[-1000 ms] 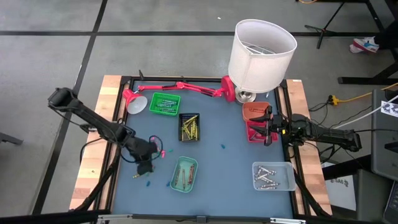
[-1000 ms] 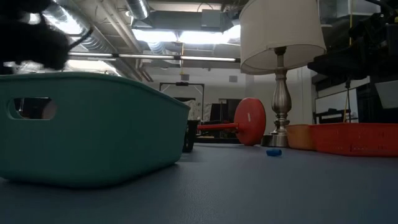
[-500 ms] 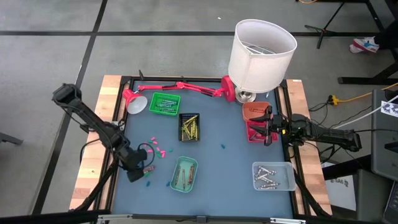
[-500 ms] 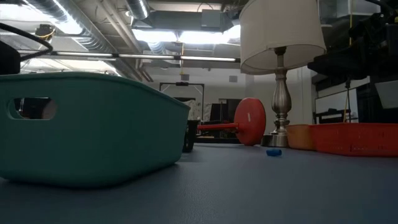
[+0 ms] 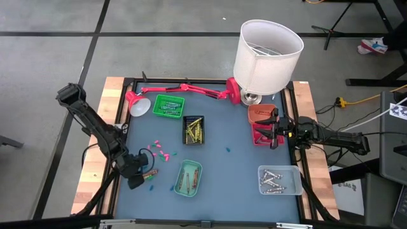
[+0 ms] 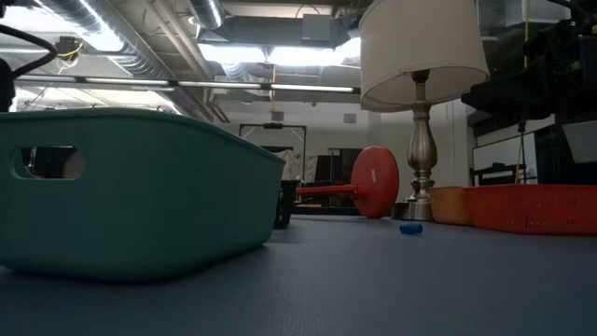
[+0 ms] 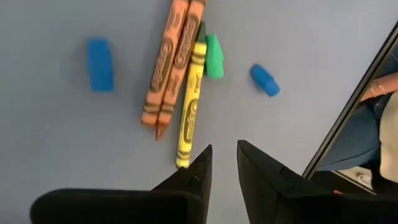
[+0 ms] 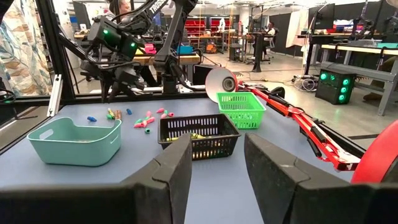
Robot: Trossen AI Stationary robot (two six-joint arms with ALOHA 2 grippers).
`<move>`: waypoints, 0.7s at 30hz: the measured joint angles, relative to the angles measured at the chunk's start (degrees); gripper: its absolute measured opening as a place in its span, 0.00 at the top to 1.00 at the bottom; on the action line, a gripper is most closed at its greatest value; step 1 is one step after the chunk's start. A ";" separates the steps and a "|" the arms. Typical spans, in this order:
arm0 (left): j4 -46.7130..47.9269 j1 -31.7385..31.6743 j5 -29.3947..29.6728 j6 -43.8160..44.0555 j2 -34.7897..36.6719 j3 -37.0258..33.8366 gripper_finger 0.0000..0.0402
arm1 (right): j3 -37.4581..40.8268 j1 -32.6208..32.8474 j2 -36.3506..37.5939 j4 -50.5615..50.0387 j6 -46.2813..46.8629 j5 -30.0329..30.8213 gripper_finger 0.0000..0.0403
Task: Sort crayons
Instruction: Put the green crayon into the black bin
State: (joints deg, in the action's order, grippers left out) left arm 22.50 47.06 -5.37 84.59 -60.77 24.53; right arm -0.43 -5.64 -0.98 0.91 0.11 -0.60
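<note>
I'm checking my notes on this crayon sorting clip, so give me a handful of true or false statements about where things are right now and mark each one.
1. The left hand holds a crayon. False: nothing is between its fingers; it hovers over the loose crayons.
2. Two orange crayons lie side by side next to a yellow crayon. True.
3. The right hand is over the teal tray. False: it waits at the table's right edge by the red tray.
4. The clear tray sits near the table's front right corner. True.
5. The black tray holds pink crayons. False: its crayons are yellow.
</note>
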 joint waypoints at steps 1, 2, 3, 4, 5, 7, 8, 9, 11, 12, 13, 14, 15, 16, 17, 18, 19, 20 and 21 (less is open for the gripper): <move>0.00 0.53 0.04 0.80 0.00 0.00 0.85 | 0.00 -0.01 0.01 -0.02 0.01 -0.01 0.63; 0.00 1.11 0.27 1.53 0.00 0.00 0.85 | 0.00 0.01 -0.01 -0.02 -0.01 0.00 0.63; 0.00 1.66 0.62 2.16 -0.02 0.00 0.85 | -0.01 0.01 -0.01 0.00 0.01 0.00 0.63; 0.00 2.23 1.27 2.35 -0.10 0.00 0.85 | 0.00 0.01 0.01 -0.02 0.01 -0.02 0.63; -0.04 2.68 1.96 2.39 -0.42 0.00 0.85 | 0.00 0.01 0.01 0.00 0.01 0.00 0.63; -0.01 3.48 3.16 2.43 -1.51 0.00 0.85 | 0.00 0.01 0.01 0.00 0.01 0.00 0.63; -0.09 3.76 3.48 2.45 -2.28 0.00 0.85 | -0.01 0.01 0.00 -0.01 0.01 0.00 0.63; -0.14 3.96 3.53 2.48 -3.25 0.00 0.85 | 0.00 0.01 -0.01 0.00 0.01 0.00 0.63; -0.43 4.21 3.54 2.48 -5.22 0.00 0.85 | 0.00 -0.01 0.01 -0.01 0.00 -0.02 0.63; -0.87 4.34 3.54 2.48 -6.26 0.00 0.85 | -0.01 0.00 -0.01 -0.01 0.00 0.00 0.63; -1.48 4.42 3.52 2.46 -7.29 0.00 0.85 | 0.00 0.01 0.00 -0.02 0.00 -0.01 0.63; -2.17 4.42 3.50 2.39 -8.27 0.00 0.85 | 0.00 0.00 0.01 0.00 0.01 -0.02 0.63; -3.06 4.42 3.50 2.24 -9.21 0.00 0.85 | 0.00 0.01 0.00 -0.01 0.00 -0.01 0.63; -3.87 4.42 3.44 2.07 -10.07 0.04 0.85 | 0.00 0.01 0.01 -0.02 -0.01 0.00 0.63; -4.21 4.42 3.38 2.06 -10.71 0.09 0.85 | -0.01 0.00 0.00 0.00 0.00 0.00 0.63; -4.34 4.42 3.38 2.07 -11.35 0.13 0.85 | 0.00 -0.01 0.01 0.00 0.01 -0.02 0.63; -4.35 4.42 3.37 2.08 -11.90 0.21 0.85 | -0.02 0.01 0.01 0.00 0.01 0.00 0.63; -4.34 4.42 3.37 2.08 -12.22 0.28 0.85 | 0.00 0.01 -0.01 -0.02 0.01 0.00 0.63; -4.30 4.42 3.37 2.08 -12.49 0.28 0.85 | 0.00 0.01 0.01 0.00 0.01 0.00 0.63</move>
State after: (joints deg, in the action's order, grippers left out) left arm 18.20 51.48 -2.00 86.67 -73.26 24.82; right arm -0.43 -5.63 -0.98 0.90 0.12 -0.60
